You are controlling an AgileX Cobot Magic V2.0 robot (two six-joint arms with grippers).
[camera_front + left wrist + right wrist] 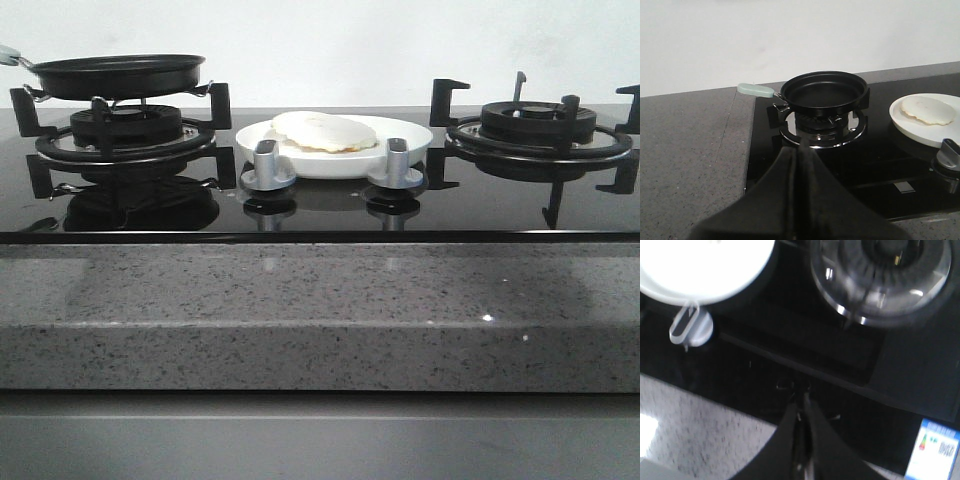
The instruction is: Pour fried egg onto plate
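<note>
Front view, centre of frame: plate (405,140) on the black glass hob (320,205) between two burners, behind a pair of grey control knobs (267,166); fried egg (325,131) lying flat on the plate, toward its left half

Front view, upper left: black frying pan (118,75) seated on the left burner grate (125,140), empty inside as seen in the left wrist view, pale green handle tip (8,52) cut off at the left edge

Front view, upper right: right burner (538,130), bare; speckled grey countertop edge (320,310) across the lower half of the frame

Left wrist view, bottom centre: left gripper (796,165) with dark fingers pressed together, nothing between them, well apart from the pan in the frame's centre; plate and egg at the right edge

Right wrist view, bottom centre: right gripper (801,425) likewise closed tight on nothing, above the hob's front margin; plate at the upper left, overexposed, one knob just below it, right burner at the upper right, energy label (937,450) in the lower right corner; picture blurred
</note>
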